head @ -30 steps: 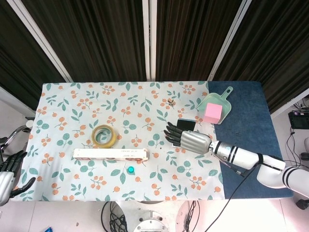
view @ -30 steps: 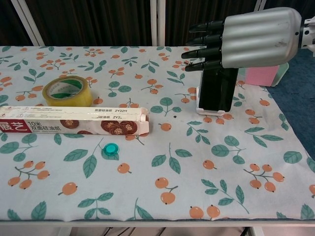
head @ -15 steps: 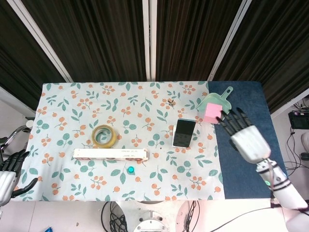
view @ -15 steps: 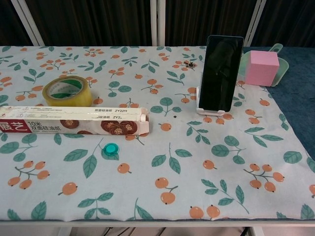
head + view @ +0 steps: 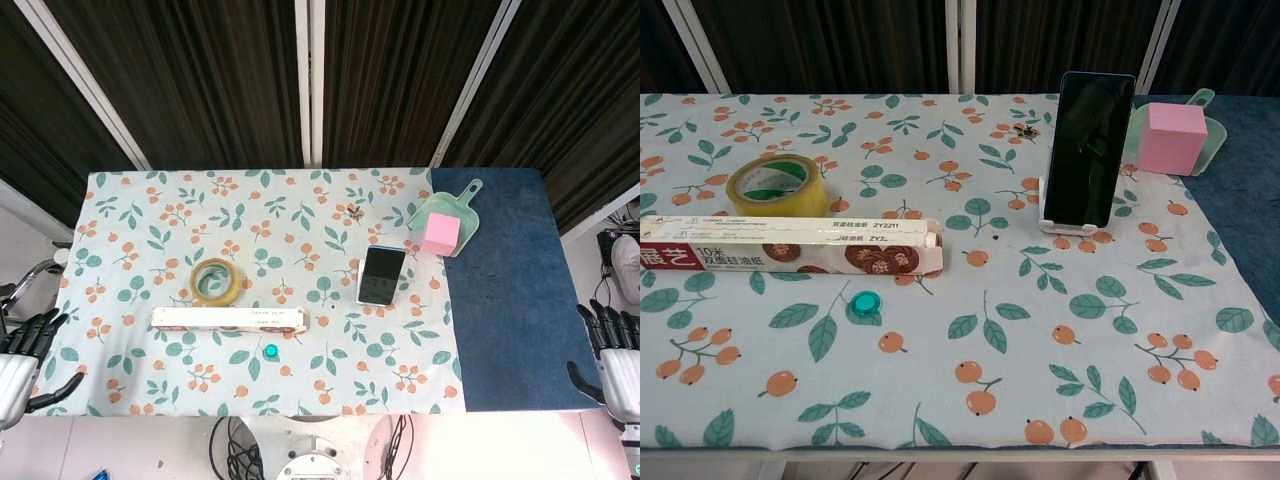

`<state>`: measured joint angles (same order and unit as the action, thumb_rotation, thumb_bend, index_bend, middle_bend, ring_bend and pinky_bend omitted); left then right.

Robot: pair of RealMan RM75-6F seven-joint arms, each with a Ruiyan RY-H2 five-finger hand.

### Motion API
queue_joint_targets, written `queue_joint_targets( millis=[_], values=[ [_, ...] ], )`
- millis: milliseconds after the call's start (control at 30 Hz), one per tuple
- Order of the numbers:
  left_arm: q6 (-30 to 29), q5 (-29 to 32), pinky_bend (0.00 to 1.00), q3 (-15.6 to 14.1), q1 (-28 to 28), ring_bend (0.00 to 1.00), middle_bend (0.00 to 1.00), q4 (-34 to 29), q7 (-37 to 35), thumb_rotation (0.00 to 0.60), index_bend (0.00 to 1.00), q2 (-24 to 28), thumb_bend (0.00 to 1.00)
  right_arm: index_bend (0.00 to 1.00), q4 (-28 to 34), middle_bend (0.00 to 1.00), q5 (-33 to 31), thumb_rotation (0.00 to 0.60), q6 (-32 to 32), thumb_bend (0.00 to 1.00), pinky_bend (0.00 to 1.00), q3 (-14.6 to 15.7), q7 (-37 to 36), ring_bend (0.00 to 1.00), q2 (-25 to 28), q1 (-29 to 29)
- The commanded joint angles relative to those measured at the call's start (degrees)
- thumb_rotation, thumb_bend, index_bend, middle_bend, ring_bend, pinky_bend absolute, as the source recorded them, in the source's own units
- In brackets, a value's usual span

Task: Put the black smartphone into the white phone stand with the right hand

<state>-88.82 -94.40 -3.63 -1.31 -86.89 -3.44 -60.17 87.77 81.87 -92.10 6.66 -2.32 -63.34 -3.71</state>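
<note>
From the head view, a table carries a floral cloth (image 5: pixel 180 215) over most of its top, with a bare blue mat (image 5: pixel 505 290) along the side nearest the right hand (image 5: pixel 615 355). Dark slatted curtains (image 5: pixel 200 80) and white frame bars close off the far edge. The right hand hangs off the table's near right corner, well apart from everything, fingers spread and pointing toward the far edge, holding nothing. The left hand (image 5: pixel 20 350) sits off the opposite near corner, fingers likewise spread and empty. The phone (image 5: pixel 381 275) stands in the stand, well to the left of the right hand and farther from the robot. Beyond it, nearer the right hand's side, a pink cube (image 5: pixel 439 233) rests in a green dustpan (image 5: pixel 462 200). Further toward the left hand lie a tape roll (image 5: pixel 216 281), a long box (image 5: pixel 230 319) and a small teal cap (image 5: pixel 271 351).

From the chest view, neither hand shows. The phone (image 5: pixel 1087 149) leans upright, screen dark, its lower edge seated in the white stand (image 5: pixel 1072 220). The cube (image 5: pixel 1172 138) and dustpan (image 5: pixel 1203 98) sit just behind it to the right. The tape (image 5: pixel 777 185), box (image 5: pixel 790 246) and cap (image 5: pixel 869 299) lie to the left on the cloth (image 5: pixel 1040 340).
</note>
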Motion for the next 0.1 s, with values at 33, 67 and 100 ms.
queue_joint_targets(
  millis=[33,67,100],
  values=[
    [-0.63,0.19,0.20,0.37,0.19,0.07,0.04,0.14,0.86,0.000,0.05,-0.07,0.16,0.00,-3.86,0.00,-0.30,0.600,-0.17,0.25,0.00,-1.14,-2.24,0.00,-2.51,1.71],
    [-1.16,0.37,0.20,0.68,0.34,0.07,0.04,0.46,1.12,0.000,0.05,-0.39,0.16,0.00,-4.33,0.00,0.18,0.600,-0.21,0.25,0.00,-1.42,-2.14,0.00,-2.73,1.75],
    [-1.56,0.49,0.20,0.90,0.46,0.07,0.04,0.77,1.20,0.000,0.05,-0.71,0.16,0.00,-4.48,0.00,0.56,0.600,-0.30,0.25,0.00,-1.66,-2.08,0.00,-2.82,1.76]
  ],
)
